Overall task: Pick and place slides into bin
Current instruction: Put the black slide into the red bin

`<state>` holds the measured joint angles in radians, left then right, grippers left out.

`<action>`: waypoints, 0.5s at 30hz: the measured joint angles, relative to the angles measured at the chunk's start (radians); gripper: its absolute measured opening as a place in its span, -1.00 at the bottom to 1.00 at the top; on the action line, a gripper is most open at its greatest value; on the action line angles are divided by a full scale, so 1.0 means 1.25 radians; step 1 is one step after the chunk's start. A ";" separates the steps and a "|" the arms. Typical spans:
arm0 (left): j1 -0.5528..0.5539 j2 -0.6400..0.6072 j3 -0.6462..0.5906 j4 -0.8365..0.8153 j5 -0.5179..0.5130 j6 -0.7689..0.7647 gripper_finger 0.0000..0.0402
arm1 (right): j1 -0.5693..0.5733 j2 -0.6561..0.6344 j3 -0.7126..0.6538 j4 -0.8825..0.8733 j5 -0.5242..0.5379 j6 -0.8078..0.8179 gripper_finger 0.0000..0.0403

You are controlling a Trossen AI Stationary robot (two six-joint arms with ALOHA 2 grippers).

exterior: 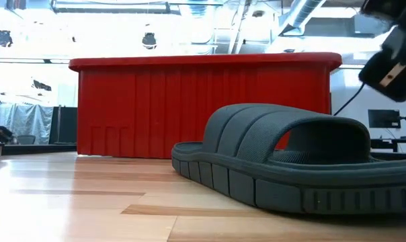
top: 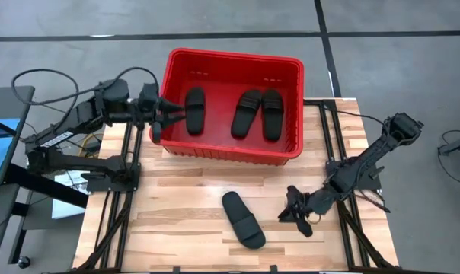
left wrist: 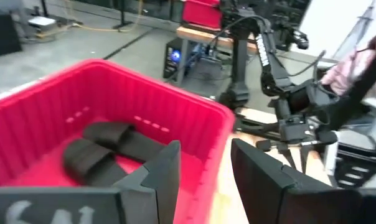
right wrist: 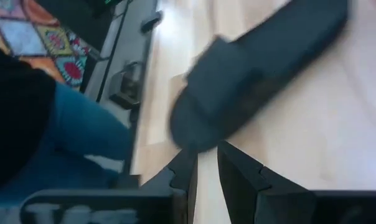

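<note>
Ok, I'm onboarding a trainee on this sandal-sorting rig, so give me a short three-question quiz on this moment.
1. How many black slip-on sandals lie inside the large red plastic bin?
2. True or false: the left gripper hangs over the bin's left rim.
3. The last black sandal on the wooden table lies nearest: A) the left gripper, B) the right gripper, C) the bin's far wall.

Key: 1. Three. 2. True. 3. B.
</note>
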<state>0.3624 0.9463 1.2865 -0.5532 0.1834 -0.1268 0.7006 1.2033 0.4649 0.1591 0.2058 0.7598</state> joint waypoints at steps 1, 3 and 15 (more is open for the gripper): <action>-0.022 0.000 0.000 0.000 -0.014 -0.010 -0.34 | 0.012 0.024 0.018 0.004 0.000 0.000 -0.72; -0.062 0.000 0.000 0.000 -0.057 -0.028 -0.34 | 0.034 0.082 0.057 0.009 0.000 0.001 -0.72; -0.253 -0.020 0.000 -0.001 -0.358 -0.111 -0.34 | 0.079 0.394 0.237 0.026 0.003 0.173 -0.72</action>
<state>0.0460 0.9218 1.2865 -0.5543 -0.2639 -0.2658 0.8000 1.6959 0.7607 0.1911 0.2091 0.9765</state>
